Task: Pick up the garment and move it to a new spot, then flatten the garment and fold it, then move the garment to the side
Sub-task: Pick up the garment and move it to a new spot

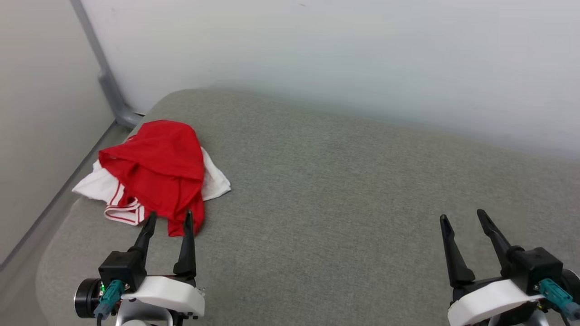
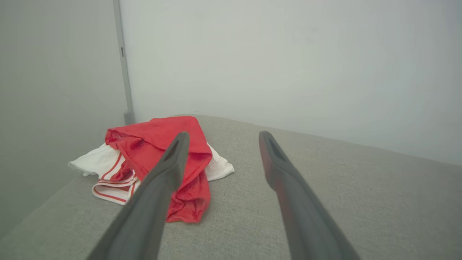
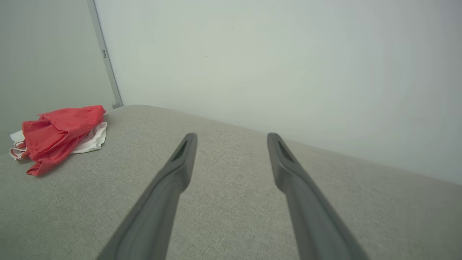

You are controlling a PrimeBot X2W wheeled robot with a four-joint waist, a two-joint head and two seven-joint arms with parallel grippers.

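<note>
The garment [image 1: 156,167] is a red shirt with white sleeves and red and white stripes at the sleeve ends. It lies in a crumpled heap, folded over on itself, close to the grey pole [image 1: 106,79]. It looks soft, thin and light. It would flop and hang down when lifted, and it would not break. A pinch on only one layer could let the rest slide or stay bunched. A good place to hold it looks like the red edge on the side away from the pole, or the thick striped trim, which gives more to bite on.

The left tool [image 1: 170,214] has its two fingers wide apart and holds nothing. Its tips are in the air, short of the garment; they do not touch the cloth. The right tool [image 1: 462,215] is also wide apart and holds nothing. It is well apart from the pole and the garment.

The garment rests on a grey cushion [image 1: 340,181] with a rough woven cover, which may grip the cloth a little. The corner by the pole is rounded. Away from the pole there is lots of bare cushion for spreading out and folding. Plain pale walls [image 1: 317,54] meet at the pole.
</note>
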